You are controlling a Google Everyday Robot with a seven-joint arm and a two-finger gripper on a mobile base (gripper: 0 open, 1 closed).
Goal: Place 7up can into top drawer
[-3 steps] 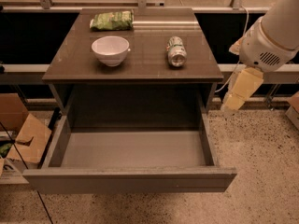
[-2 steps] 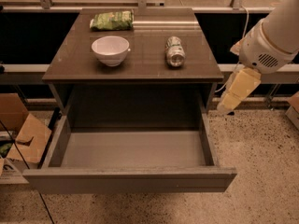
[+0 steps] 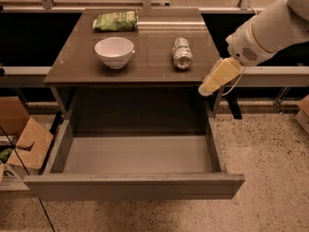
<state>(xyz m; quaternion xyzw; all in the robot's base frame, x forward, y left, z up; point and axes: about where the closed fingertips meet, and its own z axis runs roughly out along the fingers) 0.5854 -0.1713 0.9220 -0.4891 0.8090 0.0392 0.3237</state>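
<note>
Right, here's the dark brown table [image 3: 145, 69], and the 7up can [image 3: 182, 53] is lying on its side on the tabletop, right of centre and a little back from the front edge, silver end facing us, green and white label curving over the top. Nothing has hold of it. The gripper [image 3: 207, 88] hangs off the table's front right corner, just beside the edge and near the can but clear of it, a smooth cream plastic piece angled down and in from a bulky white arm; spread or pressed together, I cannot tell from where I stand. Below the tabletop the top drawer [image 3: 135, 187] is pulled right out, a wide shallow grey box with a plain flat front and a bare matt floor, so that part looks done. What's left, by my reckoning, is the whole carry: reach, grasp, lift, lower in. Also on the table: a glossy round white bowl [image 3: 114, 51] left of centre, and a flat crinkly green snack bag [image 3: 116, 21] at the back left.
</note>
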